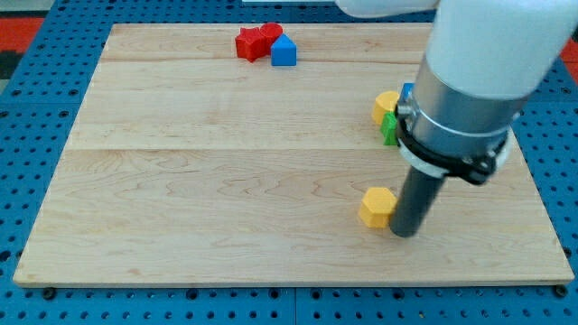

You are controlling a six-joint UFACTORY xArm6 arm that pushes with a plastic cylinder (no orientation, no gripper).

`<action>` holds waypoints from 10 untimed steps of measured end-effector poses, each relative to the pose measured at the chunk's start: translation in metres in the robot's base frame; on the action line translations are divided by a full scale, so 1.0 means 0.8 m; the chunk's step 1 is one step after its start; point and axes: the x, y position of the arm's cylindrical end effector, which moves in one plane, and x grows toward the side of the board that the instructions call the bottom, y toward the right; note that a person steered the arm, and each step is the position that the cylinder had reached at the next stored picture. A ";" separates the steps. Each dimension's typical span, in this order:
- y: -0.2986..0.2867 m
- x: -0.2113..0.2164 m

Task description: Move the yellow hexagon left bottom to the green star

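Camera view | my tip (pixel 405 233) touching yellow hexagon (pixel 377 207) — its right side | claw — none in view

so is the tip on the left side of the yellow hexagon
No, my tip sits right against the yellow hexagon on its right side in the view.

The surface (pixel 226 181) is a pale wooden board made of planks joined lengthwise, their seams running from the view's left to the view's right. Its grain is light and even, under bright, diffuse light with only soft shadows. The board lies on a blue pegboard base (pixel 27 162), dotted with regular rows of small holes, which shows past all four edges. Beyond the surface's top left corner, a red strip (pixel 27 36) borders the blue.
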 end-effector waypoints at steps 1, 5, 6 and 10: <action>-0.013 -0.037; -0.024 -0.075; 0.059 -0.078; 0.023 -0.107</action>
